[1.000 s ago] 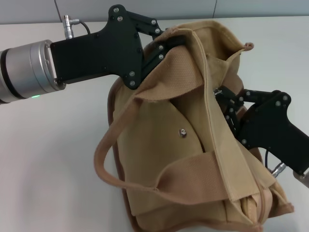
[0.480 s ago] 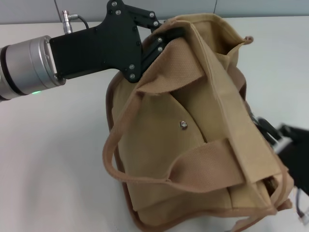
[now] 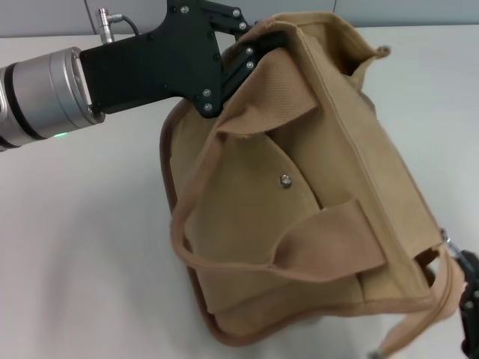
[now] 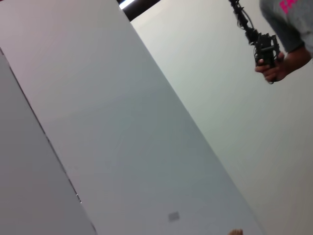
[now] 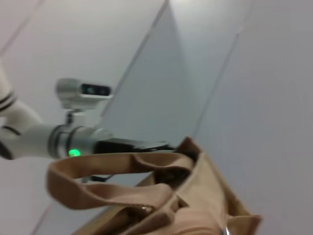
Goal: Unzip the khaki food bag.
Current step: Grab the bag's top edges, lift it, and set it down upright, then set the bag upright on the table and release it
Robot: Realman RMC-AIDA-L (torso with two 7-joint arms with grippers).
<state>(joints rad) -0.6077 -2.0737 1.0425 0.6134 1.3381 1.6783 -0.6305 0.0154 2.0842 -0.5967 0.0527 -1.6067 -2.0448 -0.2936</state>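
Holding the far top corner of the boxy tan canvas food bag [image 3: 299,194], my left gripper [image 3: 258,52] is pinched on the fabric up there in the head view, which I judge is to anchor the bag so the zipper can be drawn against it. The bag lies tilted on the pale grey table [image 3: 82,247], snap pocket facing up, one loop handle [image 3: 217,224] drooping toward me. My right gripper [image 3: 470,307] sits at the bag's near right corner, nearly off the picture; I cannot tell whether its fingers are spread or pressed together. That corner is close to the edge of sight, so little room shows there, while the table to the left lies open.

My left wrist view shows only wall panels and a person's hand far off, nothing of the bag.

My right wrist view looks along the bag's top, handle looped up, toward my left arm [image 5: 73,139] beyond.
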